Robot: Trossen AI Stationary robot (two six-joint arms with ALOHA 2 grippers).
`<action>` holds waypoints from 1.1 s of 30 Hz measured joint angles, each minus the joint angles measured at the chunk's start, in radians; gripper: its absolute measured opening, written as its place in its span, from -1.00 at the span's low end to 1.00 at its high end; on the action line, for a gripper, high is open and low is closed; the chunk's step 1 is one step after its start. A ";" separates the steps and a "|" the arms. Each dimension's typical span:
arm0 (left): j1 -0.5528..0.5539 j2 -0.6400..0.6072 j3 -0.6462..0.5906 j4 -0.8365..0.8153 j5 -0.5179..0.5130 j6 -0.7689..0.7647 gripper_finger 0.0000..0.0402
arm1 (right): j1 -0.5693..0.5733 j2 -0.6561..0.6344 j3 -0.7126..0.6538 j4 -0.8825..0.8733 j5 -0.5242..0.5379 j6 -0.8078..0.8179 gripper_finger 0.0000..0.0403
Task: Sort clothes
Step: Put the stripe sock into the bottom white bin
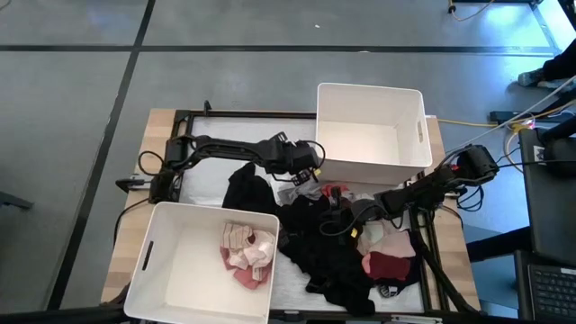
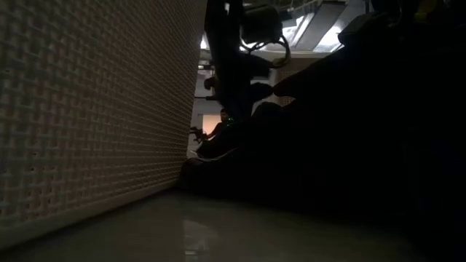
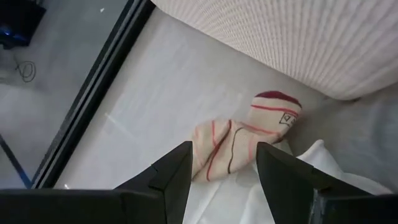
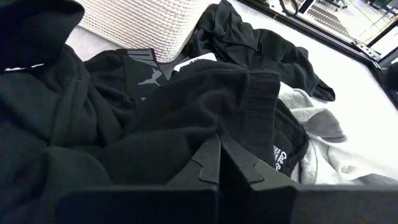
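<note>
Left gripper fingers spread above striped sock beside far bin, right gripper fingers pressed together on black clothes pile, 2 bins.

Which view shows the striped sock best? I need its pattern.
The left wrist view: the striped sock lies unobstructed, red stripes clear. The high view hides it among arm and clothes; the low and right wrist views miss it.

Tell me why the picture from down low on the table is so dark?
In the low view, a white bin's woven wall fills the side nearest the camera and a heap of black clothes blocks the rest, so only a bright slit of room shows between them. The high view is evenly lit; the left wrist view shows a striped sock clearly.
</note>
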 joint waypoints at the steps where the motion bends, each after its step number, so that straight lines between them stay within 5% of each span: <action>1: 0.000 0.000 -0.017 0.027 -0.002 0.010 -0.16 | 0.000 0.000 0.000 -0.001 0.000 0.000 -0.97; 7: 0.002 -0.004 -0.099 0.128 0.017 0.024 -0.16 | 0.000 0.000 0.000 -0.002 0.000 0.000 -0.97; 20: -0.043 -0.007 -0.141 0.144 0.292 0.097 -0.16 | 0.000 0.000 0.000 0.002 0.000 0.000 -0.97; 27: -0.033 -0.008 -0.141 0.166 0.042 0.121 -0.16 | 0.000 0.000 0.000 0.002 0.000 0.000 -0.97; 33: -0.002 -0.009 -0.141 0.224 0.088 0.170 -0.16 | 0.000 0.000 0.000 0.002 0.000 0.000 -0.97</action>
